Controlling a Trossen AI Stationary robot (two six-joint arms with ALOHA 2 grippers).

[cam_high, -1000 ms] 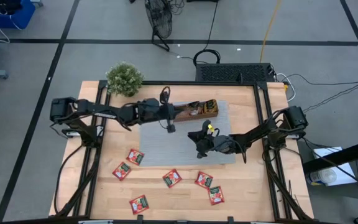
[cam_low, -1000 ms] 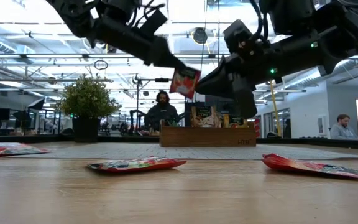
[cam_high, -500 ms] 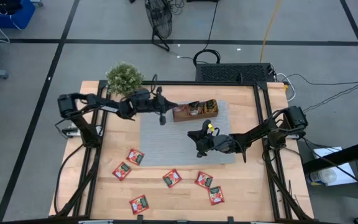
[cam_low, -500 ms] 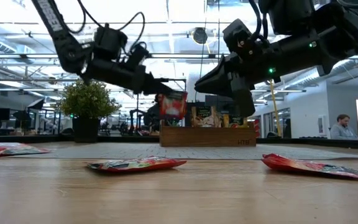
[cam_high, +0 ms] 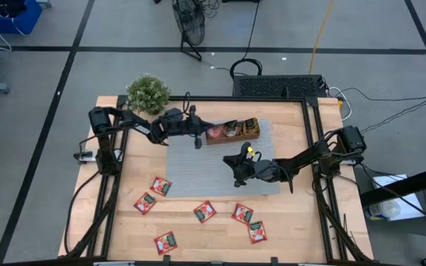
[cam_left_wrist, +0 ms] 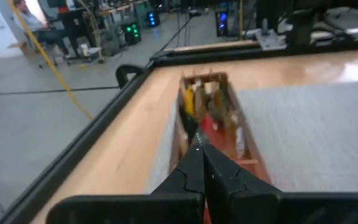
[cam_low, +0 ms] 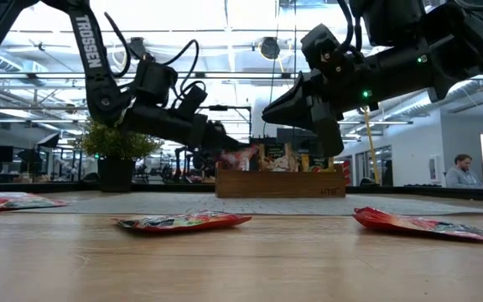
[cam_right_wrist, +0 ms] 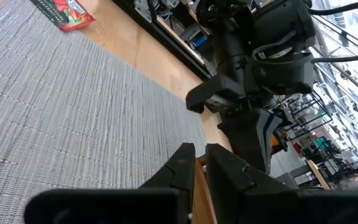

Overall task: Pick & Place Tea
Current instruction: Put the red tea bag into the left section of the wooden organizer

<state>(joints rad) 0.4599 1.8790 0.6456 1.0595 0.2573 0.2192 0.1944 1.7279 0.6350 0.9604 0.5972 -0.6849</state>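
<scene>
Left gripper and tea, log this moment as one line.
left gripper: shut on red packet | position: at tray left end | right gripper: over mat

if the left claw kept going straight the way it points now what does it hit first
Most likely the wooden tray: the left claw, shut on a red tea packet, points along its length at its near end. Depth is hard to judge.
</scene>
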